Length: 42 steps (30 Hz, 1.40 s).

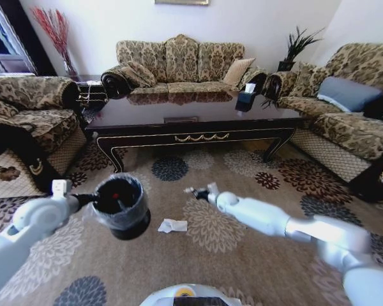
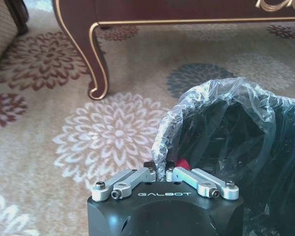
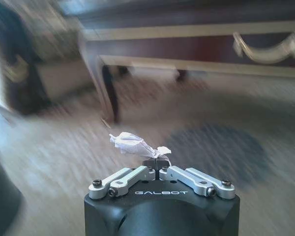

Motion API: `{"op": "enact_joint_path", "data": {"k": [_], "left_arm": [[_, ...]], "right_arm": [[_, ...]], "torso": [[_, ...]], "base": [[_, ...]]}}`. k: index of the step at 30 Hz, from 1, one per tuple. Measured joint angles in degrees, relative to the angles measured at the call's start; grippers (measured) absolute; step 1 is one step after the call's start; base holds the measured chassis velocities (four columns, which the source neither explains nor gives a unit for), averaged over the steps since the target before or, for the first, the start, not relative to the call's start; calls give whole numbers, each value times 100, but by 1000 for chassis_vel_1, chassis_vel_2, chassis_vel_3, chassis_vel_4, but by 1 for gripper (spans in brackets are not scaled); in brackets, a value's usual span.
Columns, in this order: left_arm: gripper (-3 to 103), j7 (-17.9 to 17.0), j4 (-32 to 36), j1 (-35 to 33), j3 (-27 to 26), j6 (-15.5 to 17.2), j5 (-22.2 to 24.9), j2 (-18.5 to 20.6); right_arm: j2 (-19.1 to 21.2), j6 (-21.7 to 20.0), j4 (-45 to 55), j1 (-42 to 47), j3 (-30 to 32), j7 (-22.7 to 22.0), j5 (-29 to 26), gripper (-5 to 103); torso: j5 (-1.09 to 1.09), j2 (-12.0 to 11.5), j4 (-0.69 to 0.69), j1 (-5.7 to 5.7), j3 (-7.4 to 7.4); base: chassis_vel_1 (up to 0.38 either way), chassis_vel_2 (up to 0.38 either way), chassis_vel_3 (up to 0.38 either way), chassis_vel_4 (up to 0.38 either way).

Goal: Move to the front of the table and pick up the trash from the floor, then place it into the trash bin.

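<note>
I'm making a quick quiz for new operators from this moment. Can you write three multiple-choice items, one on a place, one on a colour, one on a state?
1. Where does the white tissue that is not held lie?
A. on the table
B. on the carpet between the two arms
C. on the sofa

2. What colour is the trash bin?
A. black
B. white
C. green

3. What is the right hand doing?
A. hanging open with nothing in it
B. pinching a crumpled white scrap
C. gripping the table leg

Answers:
1. B: in the head view it lies on the carpet, just right of the bin.
2. A: its wall is black under a clear liner; the left hand grips its rim.
3. B: the right wrist view shows the scrap held at the shut fingertips.
</note>
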<state>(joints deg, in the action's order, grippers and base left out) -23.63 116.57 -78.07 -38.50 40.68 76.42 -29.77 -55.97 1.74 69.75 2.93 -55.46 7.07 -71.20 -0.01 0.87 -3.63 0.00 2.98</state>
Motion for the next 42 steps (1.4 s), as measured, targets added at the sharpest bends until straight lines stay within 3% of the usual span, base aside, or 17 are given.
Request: {"op": "enact_joint_path", "data": {"k": [3,7,13,22,30,32,34,36,40,42], "left_arm": [[3,-9,7,42,178,0,2,-4],[3,-24,14,76,267,-2,-5,-49],[3,-35,32,59,241,-5,44,-19],[3,-57,72,61,147,-36,133,73],[3,-94,108,58,50,-36,143,70],[3,-94,111,57,23,-36,152,71],[3,-94,111,57,10,-38,152,62],[3,-93,111,58,9,-40,152,55],[3,-91,111,63,4,-42,147,44],[3,-90,109,63,1,-42,147,44]], "right_arm": [[-144,488,23,-352,-62,555,-331,0],[-376,780,206,-560,-152,892,-534,0],[-661,981,713,-915,-472,1329,-775,0],[-937,1079,1131,-1583,-1229,1568,-889,0],[-1043,1052,1237,-1639,-1547,1627,-810,0],[-955,1031,1271,-1614,-1600,1628,-771,2],[-889,1009,1289,-1607,-1622,1634,-759,13],[-871,1003,1291,-1606,-1627,1645,-757,13],[-811,975,1289,-1597,-1647,1763,-757,35],[-806,974,1288,-1593,-1651,1779,-756,35]], "torso": [[0,0,-4,0,0],[1,0,1,0,0],[0,0,-1,0,0],[0,0,-1,0,0],[0,0,1,0,0],[1,0,-2,0,0],[1,0,-3,0,0],[1,0,-3,0,0],[1,0,0,0,0],[1,0,0,0,0]], "base": [[0,0,0,0],[0,0,0,0],[0,0,0,0],[0,0,0,0],[0,0,0,0],[0,0,0,0],[0,0,0,0],[0,0,0,0],[0,0,0,0],[0,0,0,0]]}}
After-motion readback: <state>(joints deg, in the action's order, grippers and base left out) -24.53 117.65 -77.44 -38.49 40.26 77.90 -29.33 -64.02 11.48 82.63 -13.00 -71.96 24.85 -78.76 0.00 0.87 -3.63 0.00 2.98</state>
